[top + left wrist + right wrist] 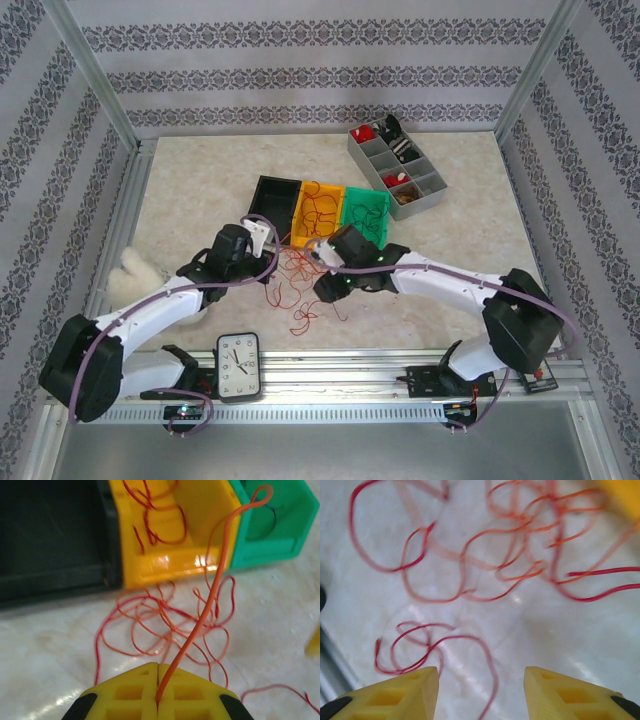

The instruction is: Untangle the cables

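Your left gripper [158, 672] is clamped on one orange wire [212, 595]. Your right gripper [480, 676] has its fingers apart, nothing held, above loose red loops. The cables [290, 268] sprawl on the table [492, 252] just near of the yellow bin [165, 565], with some inside it.

Loose tangle of red-orange cables [199, 625]

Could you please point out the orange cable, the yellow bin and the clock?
orange cable [210, 600], left wrist view, middle of the strand
yellow bin [165, 565], left wrist view, its front wall
clock [238, 367], top external view, its face
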